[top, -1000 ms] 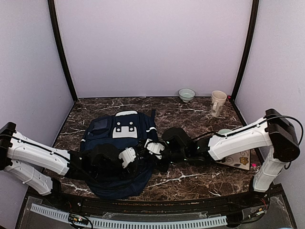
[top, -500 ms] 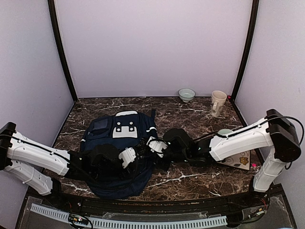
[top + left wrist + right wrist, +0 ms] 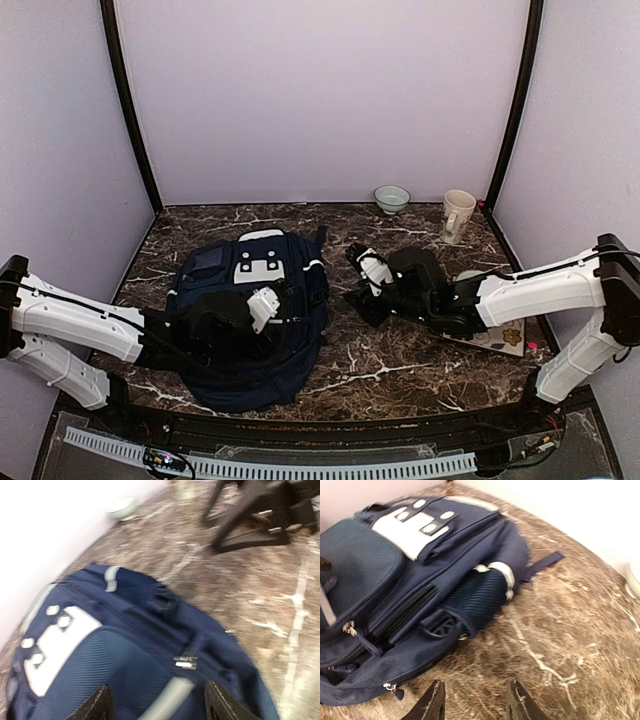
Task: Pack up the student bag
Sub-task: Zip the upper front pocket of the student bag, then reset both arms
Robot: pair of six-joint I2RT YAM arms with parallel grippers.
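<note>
The marble table (image 3: pixel 380 372) is carrying the student bag (image 3: pixel 255 385), which is lying flat on its back left of the table's middle, its bottom end pointing toward the arm bases and its top toward the far wall. The left gripper (image 3: pixel 275 300) is hanging right above the middle of the bag; in the left wrist view its two fingers (image 3: pixel 97 705) are standing well apart with only navy fabric and a metal zip pull (image 3: pixel 185 661) showing beyond them, gripping nothing. A little farther back, the bag's grey-white patch (image 3: pixel 262 268) is facing up near its top end. The right gripper (image 3: pixel 356 254) is hovering just beside the bag's right edge, clear of it; in the right wrist view its fingertips (image 3: pixel 434 700) are parted over bare marble, holding nothing, while the bag's mesh side pocket (image 3: pixel 480 592) is lying ahead of them. Well right of the bag, a flat patterned item (image 3: pixel 503 335) is lying under the right arm. Far beyond the bag to the right, a small bowl (image 3: pixel 391 197) and a pale mug (image 3: pixel 458 215) are standing against the back wall.
</note>
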